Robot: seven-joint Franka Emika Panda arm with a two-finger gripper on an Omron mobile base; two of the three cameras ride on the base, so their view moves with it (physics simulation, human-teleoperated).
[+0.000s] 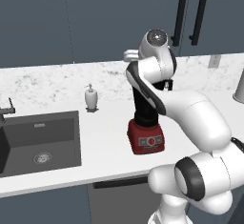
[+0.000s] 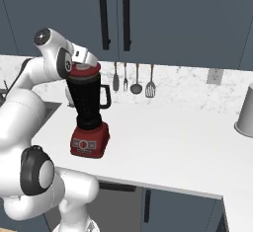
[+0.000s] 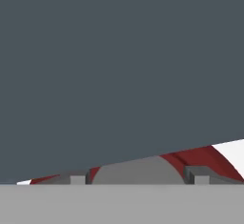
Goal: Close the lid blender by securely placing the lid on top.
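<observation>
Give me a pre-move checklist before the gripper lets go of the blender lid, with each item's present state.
1. Lid over the jar mouth of the blender: ok, the right base view shows it at the rim.
2. Lid level and fully seated: cannot tell, the hand covers part of it.
3. Gripper around the lid's grey cap: ok, the hand view shows a fingertip on each side.
4. Blender upright on the counter: ok.
5. Soap dispenser away from the arm: ok.
6. Utensils on the wall out of the way: ok.
</observation>
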